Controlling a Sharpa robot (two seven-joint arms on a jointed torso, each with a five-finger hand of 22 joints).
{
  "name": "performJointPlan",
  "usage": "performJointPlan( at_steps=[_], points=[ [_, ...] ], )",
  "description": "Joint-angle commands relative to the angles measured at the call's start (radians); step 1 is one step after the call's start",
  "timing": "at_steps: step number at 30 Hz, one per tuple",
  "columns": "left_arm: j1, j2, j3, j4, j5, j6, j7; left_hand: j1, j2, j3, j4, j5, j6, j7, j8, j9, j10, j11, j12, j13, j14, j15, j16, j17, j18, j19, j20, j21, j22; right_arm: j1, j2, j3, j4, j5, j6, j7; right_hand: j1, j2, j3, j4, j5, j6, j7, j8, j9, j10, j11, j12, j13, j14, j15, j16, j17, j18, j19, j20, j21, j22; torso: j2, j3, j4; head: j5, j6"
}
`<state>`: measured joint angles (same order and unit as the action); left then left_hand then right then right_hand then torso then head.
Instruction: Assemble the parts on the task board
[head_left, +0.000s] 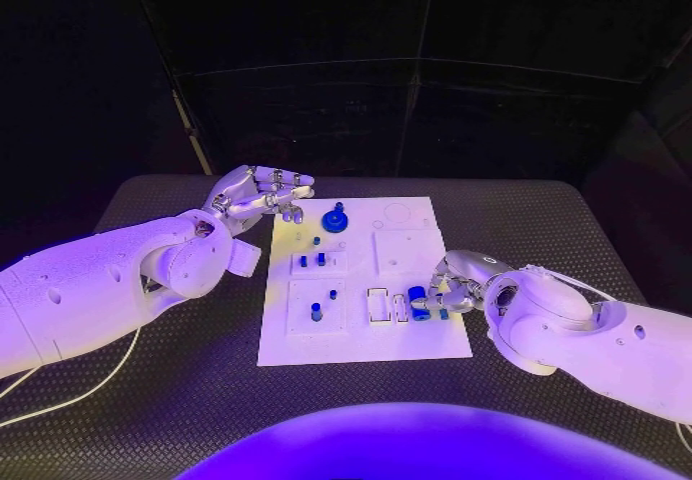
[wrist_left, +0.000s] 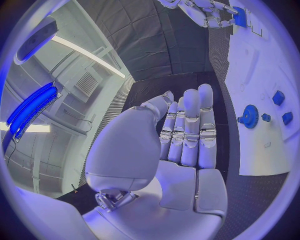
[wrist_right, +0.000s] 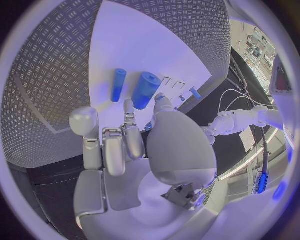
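In the head view one white task board (head_left: 361, 335) lies mid-frame, with one blue gear (head_left: 335, 219) near its top edge; the left hand (head_left: 260, 195), upper left, hangs released above the board's corner. The right hand (head_left: 454, 288), right of centre, touches a blue cylinder (head_left: 418, 302). In the left wrist view the left hand's fingers (wrist_left: 190, 130) are straight and together, holding nothing. In the right wrist view two blue cylinders lie on the board, thin (wrist_right: 118, 85) and thick (wrist_right: 145, 90), fingertips (wrist_right: 129, 106) at the thick one; whether it is grasped I cannot tell.

One white task board (head_left: 378, 335) sits on one black bench (head_left: 159, 400), flanked by two silver hands, left (head_left: 260, 195) and right (head_left: 459, 283). One blue gear (head_left: 335, 219) stands among several small blue parts, too small to count.
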<state>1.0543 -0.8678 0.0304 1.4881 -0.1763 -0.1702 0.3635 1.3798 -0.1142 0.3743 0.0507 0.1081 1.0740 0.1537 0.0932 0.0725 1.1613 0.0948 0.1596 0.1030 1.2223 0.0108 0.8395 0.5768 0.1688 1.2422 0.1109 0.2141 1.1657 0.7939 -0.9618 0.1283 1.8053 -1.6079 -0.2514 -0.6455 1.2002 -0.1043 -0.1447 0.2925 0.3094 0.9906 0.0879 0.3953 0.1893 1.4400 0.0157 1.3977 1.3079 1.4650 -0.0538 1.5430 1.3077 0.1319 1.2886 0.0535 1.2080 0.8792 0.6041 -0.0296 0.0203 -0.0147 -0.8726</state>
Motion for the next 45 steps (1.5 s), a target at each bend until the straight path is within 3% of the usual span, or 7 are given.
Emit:
performJointPlan(
  at_steps=[1, 13, 18, 23, 29, 36, 45],
  points=[
    [0.001, 0.000, 0.001, 0.002, 0.007, 0.007, 0.007, -0.003, 0.008, -0.004, -0.001, -0.004, -0.002, 0.003, -0.004, -0.001, -0.007, -0.004, 0.006, 0.002, -0.007, 0.001, -0.004, -0.002, 0.013, 0.000, 0.003, -0.005, -0.001, -0.001, 0.012, 0.001, -0.008, -0.046, 0.014, -0.003, 0.007, 0.005, -0.007, -0.001, 0.005, -0.004, -0.002, 0.006, 0.002, 0.002, -0.007, 0.006, 0.025, 0.094, -0.004, 0.004, 0.207, -0.008, 0.005, -0.003, 0.006, 0.002, 0.000, -0.0003, 0.0002, 0.001, 0.000],
    [0.001, -0.003, 0.001, 0.004, 0.007, 0.003, 0.008, -0.003, 0.008, -0.004, -0.001, -0.004, -0.002, 0.003, -0.004, -0.001, -0.007, -0.004, 0.006, 0.002, -0.007, 0.001, -0.004, -0.002, 0.013, 0.000, 0.003, -0.005, -0.001, -0.033, 0.048, 0.001, -0.035, -0.077, -0.007, -0.003, 0.048, 0.037, -0.006, -0.004, 0.073, -0.007, -0.008, 0.045, 0.026, 0.009, -0.012, 0.011, 0.041, 0.095, -0.009, 0.006, 0.211, -0.009, 0.008, -0.007, 0.011, 0.010, 0.001, -0.0012, 0.0015, 0.003, 0.000],
    [0.001, -0.003, 0.001, 0.005, 0.007, 0.003, 0.009, -0.003, 0.008, -0.004, -0.002, -0.004, -0.001, 0.003, -0.004, -0.001, -0.007, -0.004, 0.007, 0.002, -0.007, 0.001, -0.004, -0.002, 0.013, 0.001, 0.003, -0.005, -0.002, -0.037, 0.047, 0.001, -0.026, -0.054, -0.096, 0.027, 0.062, 0.062, -0.006, -0.004, 0.190, 0.017, -0.022, 0.071, 0.045, 0.039, -0.025, 0.044, 0.089, 0.101, -0.018, 0.018, 0.240, -0.016, 0.028, -0.014, 0.036, 0.052, 0.002, -0.0015, 0.0021, 0.002, 0.000],
    [0.001, -0.004, 0.001, 0.005, 0.007, 0.003, 0.009, -0.003, 0.008, -0.004, -0.002, -0.004, -0.001, 0.003, -0.004, -0.001, -0.007, -0.004, 0.007, 0.002, -0.007, 0.001, -0.004, -0.002, 0.013, 0.001, 0.003, -0.005, -0.002, -0.038, 0.033, 0.001, -0.002, -0.037, -0.205, 0.060, 0.079, 0.075, -0.005, -0.006, 0.218, 0.029, -0.032, 0.084, 0.060, 0.051, -0.034, 0.056, 0.108, 0.103, -0.026, 0.022, 0.249, -0.018, 0.035, -0.021, 0.045, 0.065, 0.002, -0.0001, 0.0031, 0.004, 0.000],
    [0.001, -0.003, 0.001, 0.004, 0.007, 0.003, 0.009, -0.003, 0.008, -0.004, -0.002, -0.004, -0.001, 0.003, -0.004, -0.001, -0.007, -0.004, 0.007, 0.002, -0.007, 0.001, -0.004, -0.002, 0.013, 0.001, 0.003, -0.005, -0.002, -0.038, 0.013, 0.001, 0.034, -0.008, -0.304, 0.112, 0.089, 0.084, -0.002, -0.006, 0.236, 0.029, -0.035, 0.086, 0.067, 0.055, -0.037, 0.061, 0.116, 0.104, -0.029, 0.024, 0.254, -0.019, 0.037, -0.025, 0.049, 0.072, 0.000, -0.0041, 0.0027, 0.001, 0.000],
    [0.001, 0.000, 0.001, 0.002, 0.007, 0.004, 0.008, -0.003, 0.008, -0.004, -0.002, -0.004, -0.001, 0.003, -0.004, -0.001, -0.007, -0.004, 0.007, 0.002, -0.007, 0.001, -0.003, -0.002, 0.013, 0.001, 0.003, -0.005, -0.002, -0.038, 0.035, 0.001, 0.037, 0.029, -0.242, 0.114, 0.083, 0.085, -0.006, -0.003, 0.234, 0.027, -0.033, 0.084, 0.068, 0.053, -0.036, 0.058, 0.113, 0.104, -0.029, 0.023, 0.252, -0.018, 0.035, -0.025, 0.046, 0.066, 0.004, -0.0020, 0.0039, 0.001, 0.000],
    [0.001, 0.005, 0.001, 0.001, 0.007, 0.007, 0.006, -0.004, 0.008, -0.005, -0.002, -0.005, -0.002, 0.004, -0.004, -0.001, -0.008, -0.003, 0.007, 0.002, -0.007, 0.001, -0.003, -0.002, 0.013, 0.001, 0.003, -0.006, -0.003, -0.038, 0.090, 0.001, 0.002, 0.053, -0.134, 0.102, -0.006, 0.101, -0.048, 0.001, 0.166, 0.029, -0.033, 0.082, 0.082, 0.051, -0.034, 0.049, 0.108, 0.103, -0.027, 0.022, 0.249, -0.018, 0.030, -0.023, 0.044, 0.063, 0.005, -0.0026, 0.0061, -0.001, 0.000]
  ],
)
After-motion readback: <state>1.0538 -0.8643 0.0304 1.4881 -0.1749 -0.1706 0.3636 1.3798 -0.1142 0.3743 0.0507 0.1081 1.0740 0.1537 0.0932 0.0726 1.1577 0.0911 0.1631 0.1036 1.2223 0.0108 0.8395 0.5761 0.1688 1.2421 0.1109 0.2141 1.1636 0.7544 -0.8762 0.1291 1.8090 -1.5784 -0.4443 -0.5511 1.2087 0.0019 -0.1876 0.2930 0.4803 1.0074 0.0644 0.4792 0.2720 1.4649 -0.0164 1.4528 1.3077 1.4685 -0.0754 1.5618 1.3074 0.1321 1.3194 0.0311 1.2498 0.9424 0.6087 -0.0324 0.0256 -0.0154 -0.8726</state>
